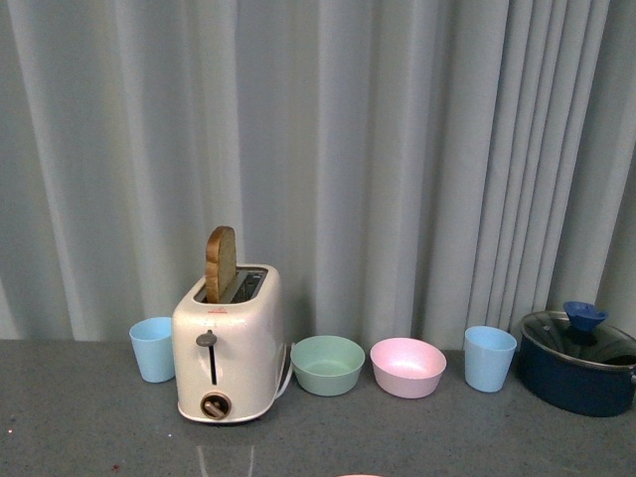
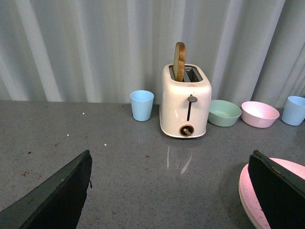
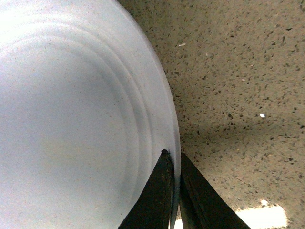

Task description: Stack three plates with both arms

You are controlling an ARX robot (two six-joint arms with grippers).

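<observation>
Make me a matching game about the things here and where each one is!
Things:
1. bread slice
2. green bowl
3. light blue plate
4. dark blue pot

Places:
a. pinched at its rim by the right gripper
b. sticking up out of the toaster
c. between the toaster and the pink bowl
d. rightmost in the front view, under a glass lid

Pairs: 1-b, 2-c, 3-a, 4-d
</observation>
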